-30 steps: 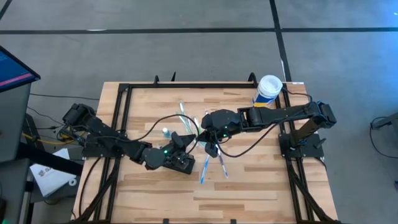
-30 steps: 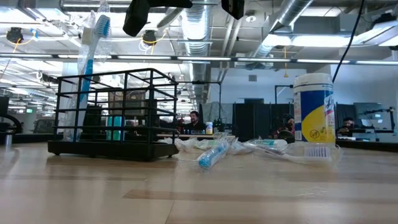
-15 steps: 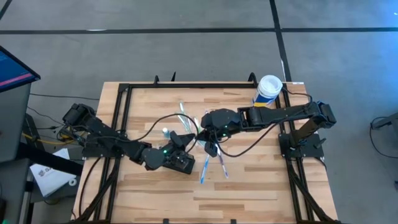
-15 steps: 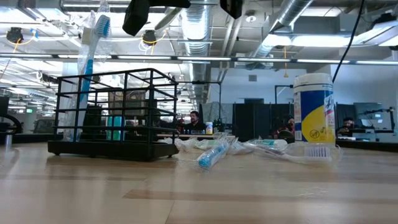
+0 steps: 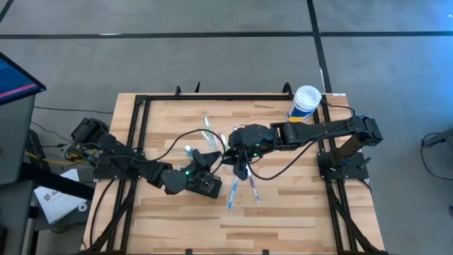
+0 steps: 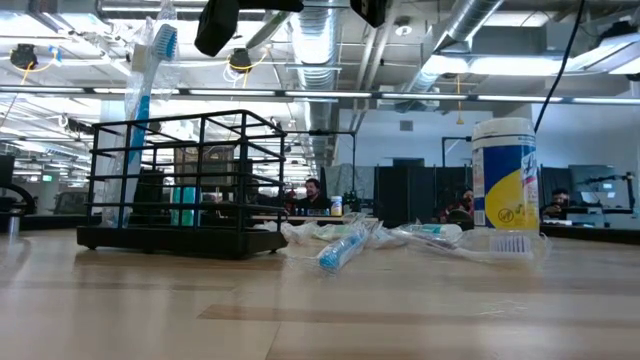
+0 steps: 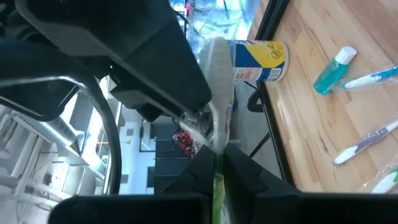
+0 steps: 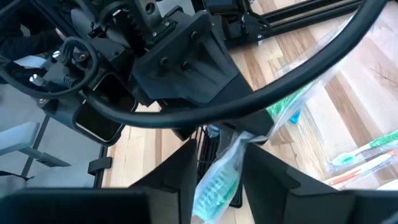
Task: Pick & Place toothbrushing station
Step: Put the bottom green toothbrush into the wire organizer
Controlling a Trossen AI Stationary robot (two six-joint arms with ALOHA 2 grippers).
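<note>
The toothbrushing station (image 6: 185, 185) is a black wire-walled box standing on the table left of centre (image 5: 207, 187), with a blue toothbrush (image 6: 150, 90) upright in it. Above it, my left gripper (image 7: 219, 186) is shut on a green toothbrush in a clear wrapper (image 7: 217, 118). My right gripper (image 8: 217, 186) is open just opposite. Its fingers stand on either side of that toothbrush's bristle end (image 8: 214, 180), and I cannot tell whether they touch it. In the high view the two grippers meet at mid-table (image 5: 225, 160). My left gripper pinches the green handle (image 7: 217, 177) of the wrapped toothbrush between its two fingers. The toothbrush runs on from the fingers, along them, toward my right gripper, lifted clear of the table. The wrapper hangs loose around its far end (image 7: 214, 134).
Several wrapped toothbrushes lie loose on the wood right of the station (image 5: 233, 191) (image 6: 345, 245) and toward the far edge (image 5: 208, 127). A small blue bottle (image 7: 333, 71) stands behind the station, left of them. A yellow-and-white round canister with a white lid (image 5: 304, 103) stands at the far right corner.
</note>
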